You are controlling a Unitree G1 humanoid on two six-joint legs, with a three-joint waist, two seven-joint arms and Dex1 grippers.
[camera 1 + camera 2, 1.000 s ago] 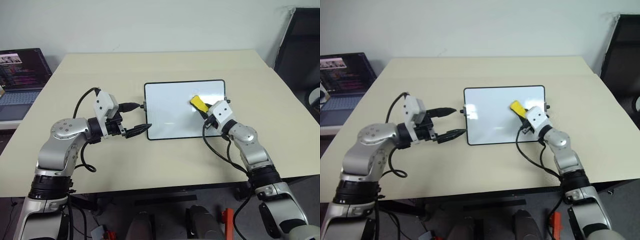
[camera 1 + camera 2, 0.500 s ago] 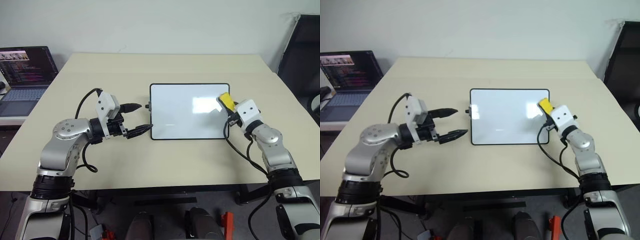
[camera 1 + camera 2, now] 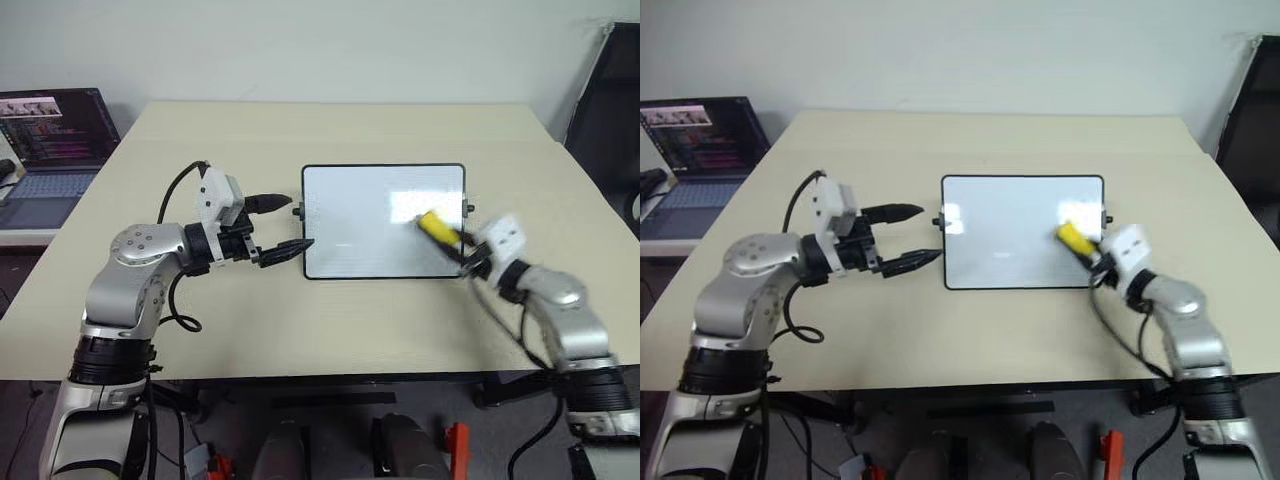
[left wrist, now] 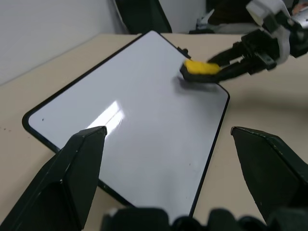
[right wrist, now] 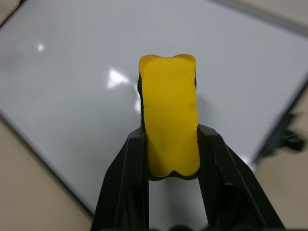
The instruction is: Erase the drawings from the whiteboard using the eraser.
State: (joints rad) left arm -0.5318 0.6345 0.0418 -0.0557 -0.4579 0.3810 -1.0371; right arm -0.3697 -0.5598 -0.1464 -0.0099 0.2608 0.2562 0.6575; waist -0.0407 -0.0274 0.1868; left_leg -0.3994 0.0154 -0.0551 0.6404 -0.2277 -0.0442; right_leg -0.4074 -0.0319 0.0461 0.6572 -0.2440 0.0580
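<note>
The right end effector (image 5: 171, 159) is clamped on the eraser (image 3: 437, 225), its black fingers (image 5: 124, 173) pinching the yellow block from both sides. The eraser is over the right part of the whiteboard (image 3: 360, 225), near its right edge; it seems to be just above the surface, though the blur there makes that uncertain. The whiteboard lies flat on the bench (image 3: 300, 320). The left end effector (image 3: 283, 227) stands wide apart just beside the board's left edge, holding nothing. A laptop (image 3: 55, 135) sits at the far left.
</note>
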